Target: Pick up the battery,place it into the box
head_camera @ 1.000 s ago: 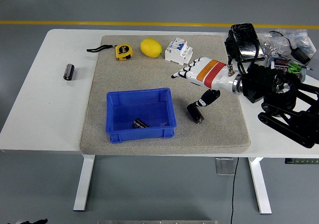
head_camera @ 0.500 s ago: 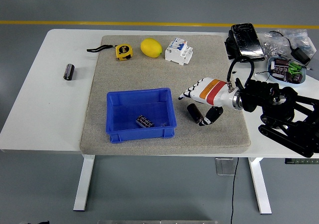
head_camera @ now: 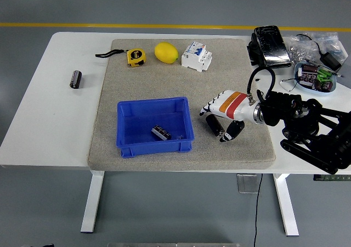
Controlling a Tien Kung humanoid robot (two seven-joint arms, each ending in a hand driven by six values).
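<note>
So the right hand (head_camera: pixel 224 117) was reaching in from the right side, low over the grey mat (head_camera: pixel 137 77), with its fingers (head_camera: pixel 211 105) still open over the top of a dark battery (head_camera: pixel 214 125) and the thumb down on the battery's right side. Looked like a grasp closing on it, though the battery was still lying on the mat, just to the right of the blue box (head_camera: pixel 155 126) and not touching it. Inside that box there was already another battery (head_camera: pixel 160 132), sitting tilted near the front right part of the floor. A third battery (head_camera: pixel 75 78) was way off on the left, on the bare white counter (head_camera: pixel 49 115), well apart from everything else. Along the far edge of the mat sat a yellow tape measure (head_camera: pixel 135 56), a lemon (head_camera: pixel 166 52) and a white circuit breaker (head_camera: pixel 196 56) in a row. Past the mat on the right there was a black device (head_camera: pixel 270 44) and a small tray of bits (head_camera: pixel 315 76). Left arm wasn't visible anywhere.
</note>
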